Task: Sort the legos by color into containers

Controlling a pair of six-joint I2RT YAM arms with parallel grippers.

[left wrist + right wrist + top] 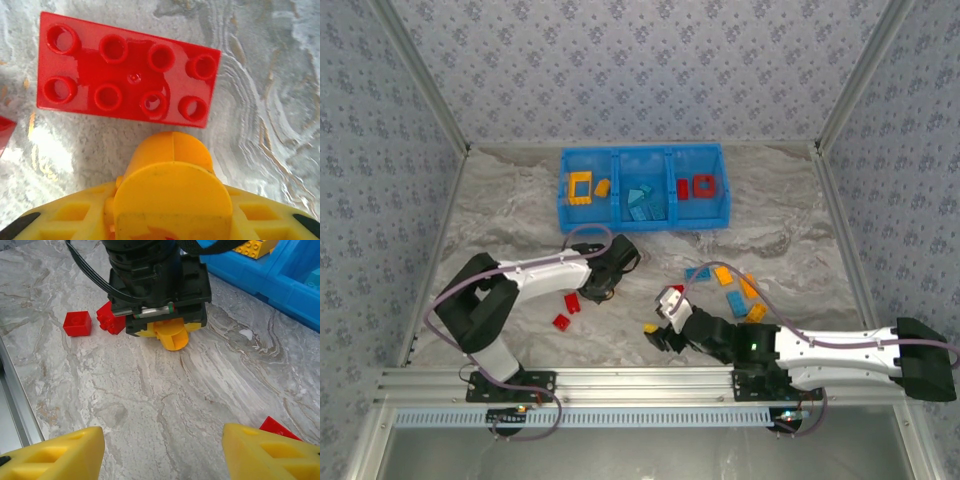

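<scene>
A yellow round lego (172,170) sits between the yellow fingers of my left gripper (172,222), which is shut on it just above the table. A flat red lego (127,70) lies right beyond it. From the right wrist view the left gripper (170,329) hangs over the marble with the round lego (171,340) under it. My right gripper (162,455) is open over bare table, nothing between its fingers. The blue container (642,187) holds yellow, blue and red legos, one colour per compartment. The left gripper (604,282) and right gripper (656,334) are near mid-table.
Two red legos (567,311) lie left of the left gripper, also in the right wrist view (77,323). A cluster of blue and orange legos (735,293) lies right of centre. A red lego (277,429) sits by my right finger. A metal rail (640,380) runs along the near edge.
</scene>
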